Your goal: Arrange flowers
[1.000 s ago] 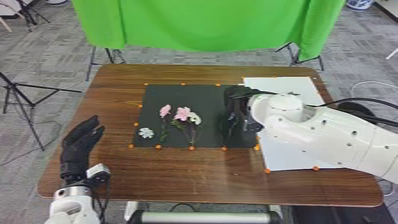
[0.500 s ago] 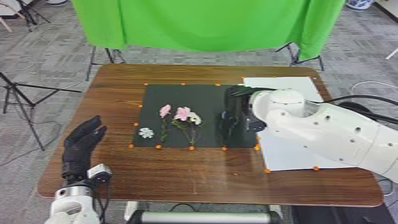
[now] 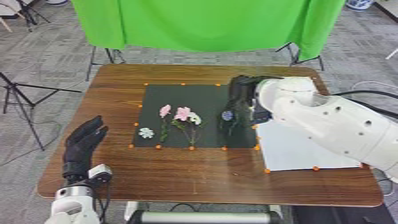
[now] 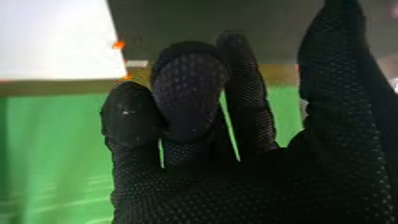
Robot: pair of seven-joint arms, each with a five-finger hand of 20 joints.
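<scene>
The blue-violet flower with a thin green stem (image 3: 227,115) lies on the black rectangular sheet (image 3: 182,93), just beside the fingers of the right hand (image 3: 242,92); contact cannot be determined. Those fingers are loosely bent, with the thumb apart, gripping nothing visible. The left hand (image 3: 82,145) is open, beyond the sheet's left edge.

Robotics laboratory, set up in an office-type room. Characteristic features: a white right robot arm (image 3: 329,120) and left robot arm (image 3: 71,207) at a brown wooden table (image 3: 178,192); a green backdrop cloth (image 3: 204,25) hung across the top of the head view; a black tripod (image 3: 12,86) at the left edge; dark cables (image 3: 362,90) at the right; grey carpet tiles (image 3: 44,50) underfoot.
</scene>
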